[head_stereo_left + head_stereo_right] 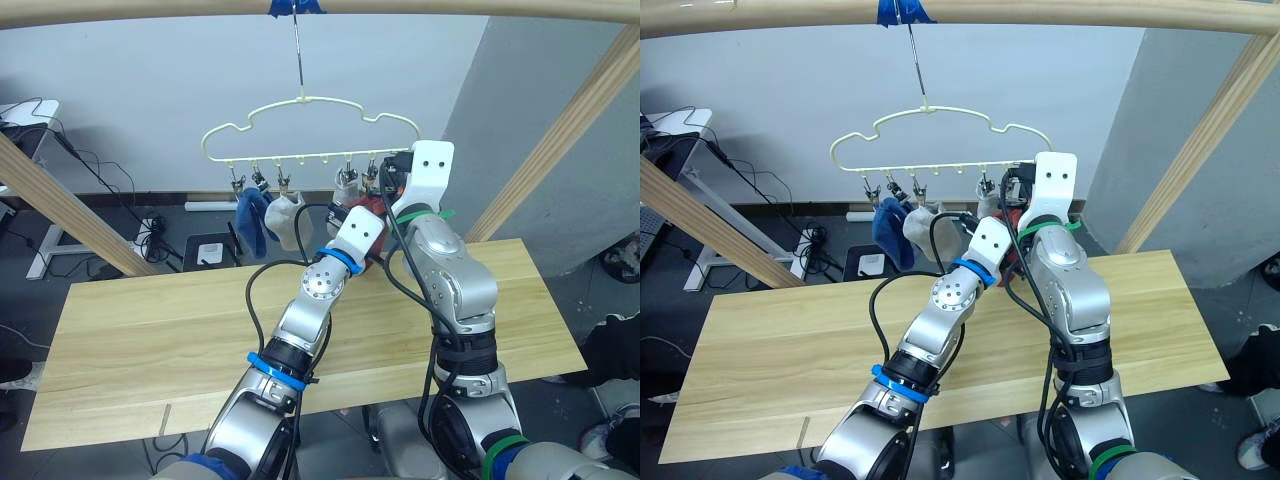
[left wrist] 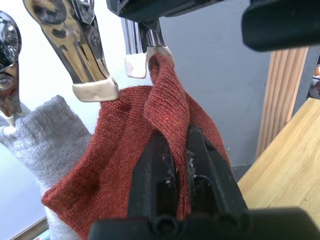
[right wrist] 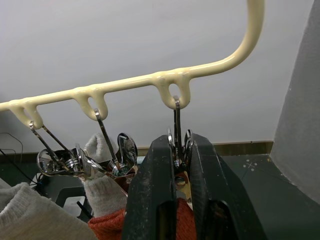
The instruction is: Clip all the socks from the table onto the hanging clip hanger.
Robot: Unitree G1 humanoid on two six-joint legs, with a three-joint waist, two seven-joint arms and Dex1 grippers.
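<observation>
A rust-red sock (image 2: 125,165) hangs bunched at the right end of the cream clip hanger (image 1: 310,130), its folded cuff pushed up between the pale tips of a metal clip (image 2: 145,55). My left gripper (image 2: 182,150) has its two black fingers pressed together on a fold of that sock, holding it up to the clip. My right gripper (image 3: 181,165) is closed around the handles of the end clip (image 3: 178,145), just under the hanger's last loop.

A light grey sock (image 2: 42,130) touches the red one on its left, pinned to the neighbouring clip. Further left along the row hang a blue sock (image 1: 254,220) and another light grey sock (image 1: 287,218), side by side and touching.

The hanger's thin hook (image 1: 297,60) rises to a wooden frame bar (image 1: 420,8), where blue tape (image 1: 293,7) marks the spot. Below my raised arms lies the plank table (image 1: 140,340). Slanted wooden posts (image 1: 570,130) flank the scene before a white wall, with cables on the floor behind.
</observation>
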